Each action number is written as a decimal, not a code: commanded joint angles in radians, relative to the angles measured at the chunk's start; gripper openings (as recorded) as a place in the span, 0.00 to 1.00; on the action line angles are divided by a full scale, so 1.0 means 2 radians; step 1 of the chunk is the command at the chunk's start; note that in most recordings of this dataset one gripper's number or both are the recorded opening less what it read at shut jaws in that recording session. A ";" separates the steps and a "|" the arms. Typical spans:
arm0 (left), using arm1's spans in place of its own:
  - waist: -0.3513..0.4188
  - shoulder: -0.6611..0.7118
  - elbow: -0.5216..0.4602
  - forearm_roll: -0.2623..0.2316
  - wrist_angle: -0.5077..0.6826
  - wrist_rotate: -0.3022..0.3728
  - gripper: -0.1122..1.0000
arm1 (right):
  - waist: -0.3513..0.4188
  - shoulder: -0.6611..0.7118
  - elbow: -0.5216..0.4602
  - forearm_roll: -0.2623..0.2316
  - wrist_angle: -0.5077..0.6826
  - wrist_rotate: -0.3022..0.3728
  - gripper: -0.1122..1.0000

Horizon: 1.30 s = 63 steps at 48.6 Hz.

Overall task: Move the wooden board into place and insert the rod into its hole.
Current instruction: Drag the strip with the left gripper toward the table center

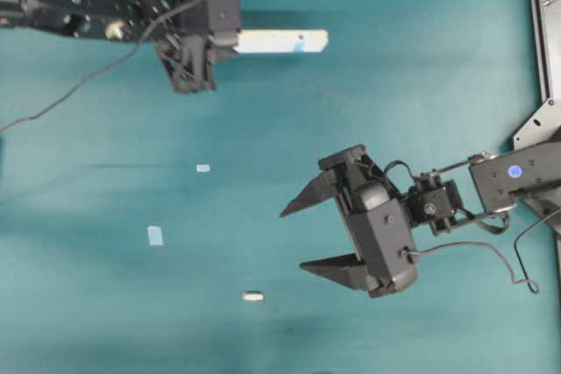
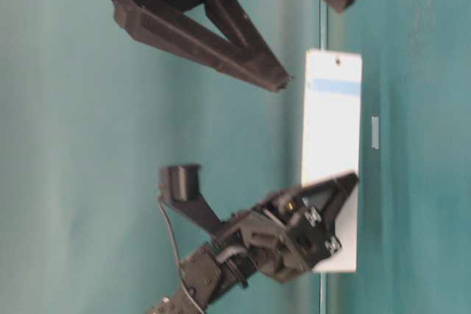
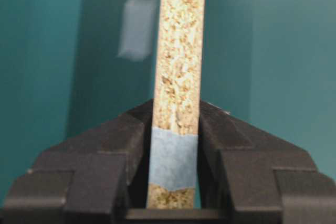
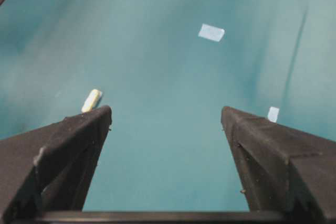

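The left tool [image 1: 230, 39], upper left of the overhead view, is clamped on one end of the wooden board [image 1: 280, 40], which juts out to the right, clear of the teal tabletop [image 1: 421, 94]. In the left wrist view its pads squeeze the board's flat faces, with the speckled chipboard edge and a blue tape band showing between them. The board looks stiff and light, so an end grip should carry it, though it may pivot if bumped. The small hole [image 2: 338, 59] sits at the free end.

The right tool [image 1: 319, 234] hangs wide open and empty at centre right. The rod [image 1: 252, 296] lies at lower centre, well apart from the board. It is tiny, round and likely to roll; pinch it across its middle.
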 commanded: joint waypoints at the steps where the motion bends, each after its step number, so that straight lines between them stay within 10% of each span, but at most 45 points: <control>1: -0.027 -0.018 -0.026 -0.001 0.000 -0.038 0.30 | -0.001 -0.015 -0.004 0.000 -0.001 0.001 0.98; 16: -0.103 0.008 -0.062 -0.001 -0.001 -0.117 0.30 | -0.001 -0.018 -0.003 0.000 -0.002 0.001 0.98; 63: -0.161 0.135 -0.215 0.000 0.000 -0.160 0.30 | -0.001 -0.020 -0.003 0.000 -0.004 0.001 0.98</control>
